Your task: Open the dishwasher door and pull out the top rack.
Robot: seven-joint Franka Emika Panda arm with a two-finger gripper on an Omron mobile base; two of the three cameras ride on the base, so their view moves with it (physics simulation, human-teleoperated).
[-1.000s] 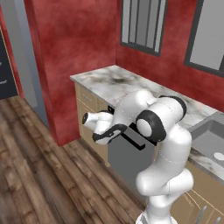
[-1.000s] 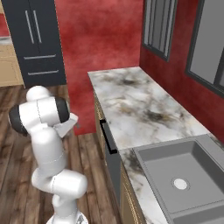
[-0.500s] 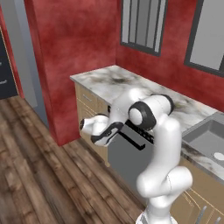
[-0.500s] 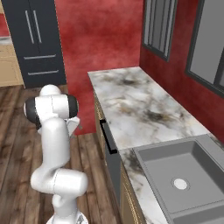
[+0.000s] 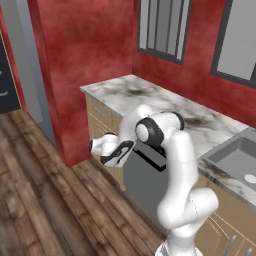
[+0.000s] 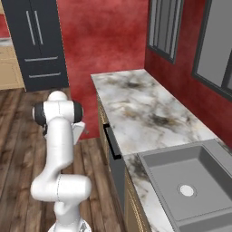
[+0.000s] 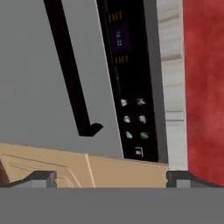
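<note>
Poised in front of the cabinet run, the end effector (image 5: 116, 156) holds nothing, its two dark fingertips (image 7: 41, 178) spread wide apart at the corners of the hand view. Straight ahead of it, not touched, stands the dishwasher door (image 7: 39, 87), shut under the marble desk (image 6: 140, 113), with its long black bar handle (image 7: 70, 78) just ahead between the tips and its black control strip (image 7: 129, 83) beside that. A tan cabinet front (image 7: 87, 173) lies nearest the fingertips, and a red wall (image 7: 203, 87) stands beyond the strip.
</note>
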